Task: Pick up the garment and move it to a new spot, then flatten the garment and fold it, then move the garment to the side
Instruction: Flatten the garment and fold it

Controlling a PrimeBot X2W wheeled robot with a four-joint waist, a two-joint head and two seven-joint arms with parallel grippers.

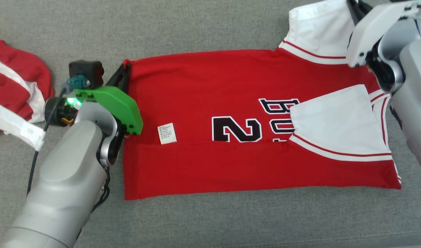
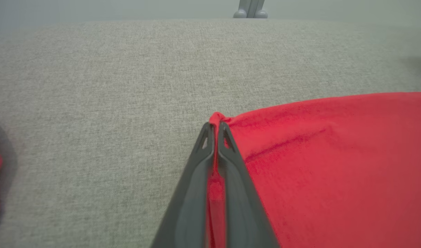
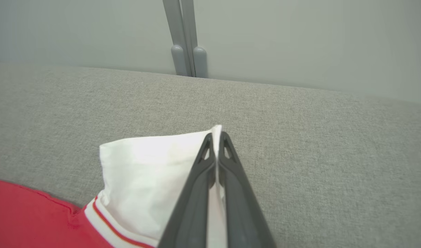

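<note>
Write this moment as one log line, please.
left end effector: shut on red-and-white fabric jersey corner | right end effector: shut on its white sleeve | stage: folding

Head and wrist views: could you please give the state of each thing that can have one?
jersey: spread flat, near edge folded over
left gripper: shut on the jersey's far hem corner
right gripper: shut on the far sleeve
second garment: crumpled, lying apart from the jersey
</note>
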